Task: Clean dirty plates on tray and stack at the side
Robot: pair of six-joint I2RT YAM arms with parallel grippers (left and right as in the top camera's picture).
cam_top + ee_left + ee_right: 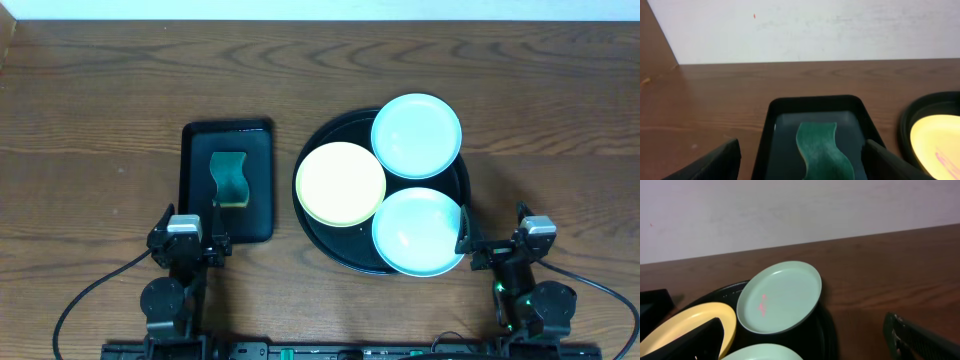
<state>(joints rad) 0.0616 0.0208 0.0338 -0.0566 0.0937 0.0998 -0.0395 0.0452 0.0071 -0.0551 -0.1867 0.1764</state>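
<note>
Three plates lie on the one round black tray [325,240], right of centre on the wooden table [100,100]. The pale yellow plate [340,183] is at the left, and the far mint plate [416,136] and the near mint plate [418,231] both overhang the rim. Pink smears mark the yellow and the far mint one. One wavy green sponge [232,178] lies in the rectangular black tray [195,190] further left. Two arms wait at the near edge, the left end effector [190,225] and the right end effector [495,240], each with its fingers apart and empty.
</note>
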